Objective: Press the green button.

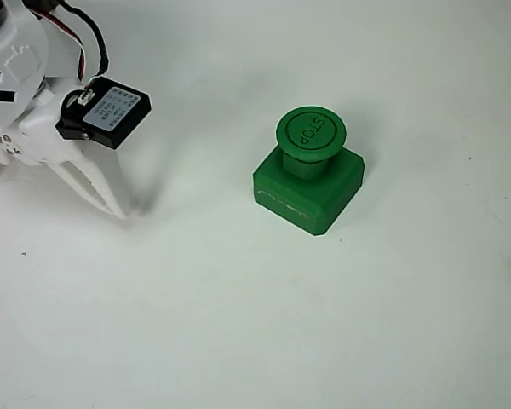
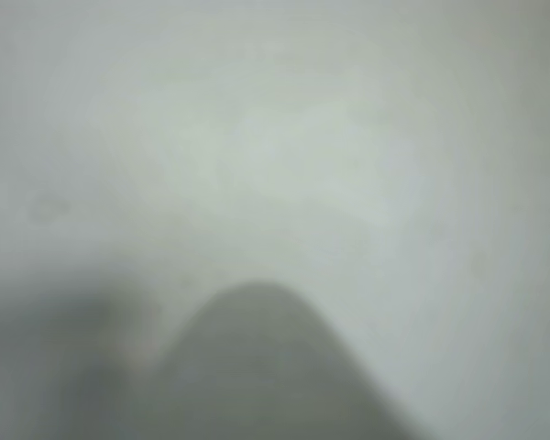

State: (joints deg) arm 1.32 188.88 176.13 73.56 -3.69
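White plastic two-finger gripper (image 1: 119, 209) sits at the left of the overhead view, tips down on or just above the white table (image 1: 238, 324). Jaws look drawn together to one point, holding nothing. Round green mushroom-capped plastic button marked "STOP" (image 1: 311, 133), on its square bevelled base, stands well apart to the right, untouched. Press not yet begun; the whole approach remains. Wrist view is blurred.
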